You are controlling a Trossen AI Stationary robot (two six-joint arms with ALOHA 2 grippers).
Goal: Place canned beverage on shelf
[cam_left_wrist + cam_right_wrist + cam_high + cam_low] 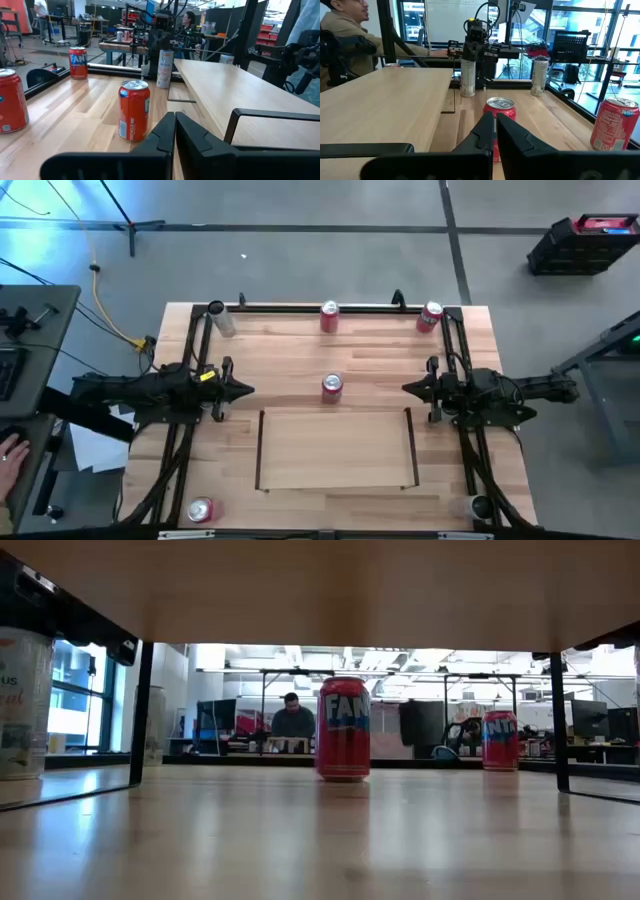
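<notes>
Left hand (243, 390) and right hand (409, 388) — both closed, empty, facing inward.

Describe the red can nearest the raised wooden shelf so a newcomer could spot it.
Find the flat pale-wood shelf between the two arms. Just beyond its far edge stands one red soda can, upright on the plank tabletop. Unlike the other cans, it stands mid-table, not along the edges.

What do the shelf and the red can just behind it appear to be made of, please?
The shelf looks like pale wood with a smooth matte face and visible grain, edged by thin dark rails, probably metal. The red can looks like printed aluminium: a glossy red wall and a silvery top.
</notes>
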